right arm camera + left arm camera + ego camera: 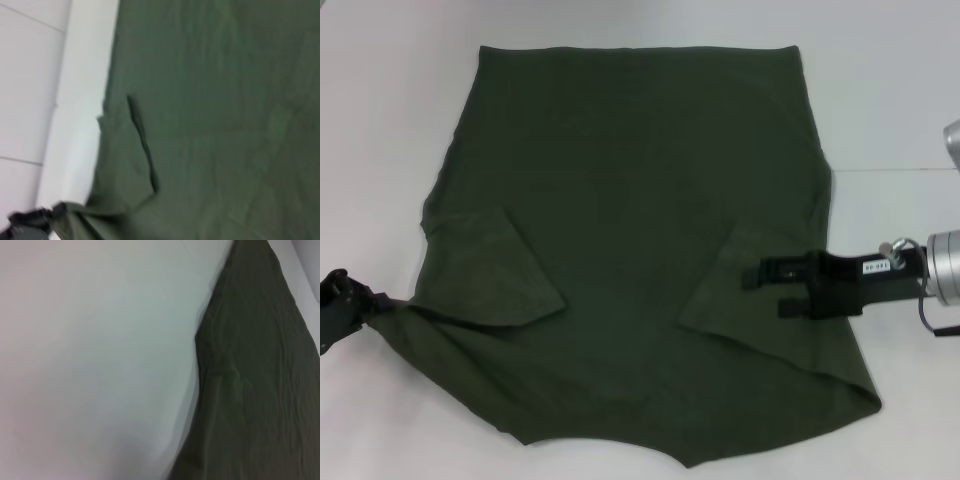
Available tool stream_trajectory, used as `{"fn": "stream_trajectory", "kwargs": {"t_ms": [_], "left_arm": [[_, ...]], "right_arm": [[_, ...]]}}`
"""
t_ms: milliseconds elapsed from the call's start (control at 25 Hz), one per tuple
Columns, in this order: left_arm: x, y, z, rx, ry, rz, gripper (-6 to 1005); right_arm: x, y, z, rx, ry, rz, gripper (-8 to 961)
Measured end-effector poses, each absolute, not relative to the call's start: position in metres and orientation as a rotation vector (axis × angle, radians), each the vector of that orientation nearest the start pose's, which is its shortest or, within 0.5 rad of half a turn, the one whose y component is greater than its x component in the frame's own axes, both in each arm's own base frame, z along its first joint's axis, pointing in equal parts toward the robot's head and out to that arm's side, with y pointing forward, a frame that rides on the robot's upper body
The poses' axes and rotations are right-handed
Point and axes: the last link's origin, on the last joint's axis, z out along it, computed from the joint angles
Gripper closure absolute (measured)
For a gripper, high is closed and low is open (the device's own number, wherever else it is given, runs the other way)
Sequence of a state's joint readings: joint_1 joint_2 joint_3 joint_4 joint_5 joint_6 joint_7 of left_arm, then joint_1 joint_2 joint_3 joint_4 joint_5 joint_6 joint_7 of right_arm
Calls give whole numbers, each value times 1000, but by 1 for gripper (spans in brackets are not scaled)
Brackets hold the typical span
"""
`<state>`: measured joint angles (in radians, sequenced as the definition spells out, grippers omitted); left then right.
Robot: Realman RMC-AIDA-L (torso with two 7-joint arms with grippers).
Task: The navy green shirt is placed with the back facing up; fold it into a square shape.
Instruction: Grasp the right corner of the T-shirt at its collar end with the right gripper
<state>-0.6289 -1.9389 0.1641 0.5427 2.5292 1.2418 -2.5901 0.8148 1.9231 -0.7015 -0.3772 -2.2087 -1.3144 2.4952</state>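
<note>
The navy green shirt (640, 220) lies flat on the white table, with both sleeves folded inward onto the body. The left sleeve flap (490, 270) and the right sleeve flap (715, 300) both lie flat. At the shirt's left side my left gripper (360, 302) is shut on the edge, and the fabric is drawn out to a point toward it. The same gripper (27, 220) shows far off in the right wrist view. My right gripper (763, 292) hovers over the right sleeve flap, open and holding nothing. The wrist views show the shirt's cloth (260, 390) (225, 100).
The white table (380, 100) surrounds the shirt, with bare surface at the left, the back and the right. A seam line (890, 170) crosses the table at the right. A grey metal part (952, 145) sticks in at the right edge.
</note>
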Motion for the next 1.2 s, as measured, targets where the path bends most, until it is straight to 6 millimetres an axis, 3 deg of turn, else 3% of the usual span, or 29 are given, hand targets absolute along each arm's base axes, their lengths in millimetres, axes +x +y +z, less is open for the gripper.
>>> {"fn": "stream_trajectory", "kwargs": {"t_ms": [280, 440, 560, 800, 1200], "left_arm": [[-361, 365, 71, 2000, 2842, 901, 997], [-360, 366, 71, 2003, 2833, 919, 997], [-359, 366, 71, 2007, 2829, 922, 996], [-359, 367, 71, 2008, 2825, 929, 996], [-359, 367, 71, 2010, 2828, 927, 996]], "right_arm": [[254, 413, 39, -2165, 1950, 507, 30], [271, 406, 66, -2135, 1981, 438, 30], [281, 397, 74, -2134, 2018, 341, 30], [291, 382, 64, -2159, 2053, 160, 30], [295, 376, 44, -2177, 2030, 11, 31]]}}
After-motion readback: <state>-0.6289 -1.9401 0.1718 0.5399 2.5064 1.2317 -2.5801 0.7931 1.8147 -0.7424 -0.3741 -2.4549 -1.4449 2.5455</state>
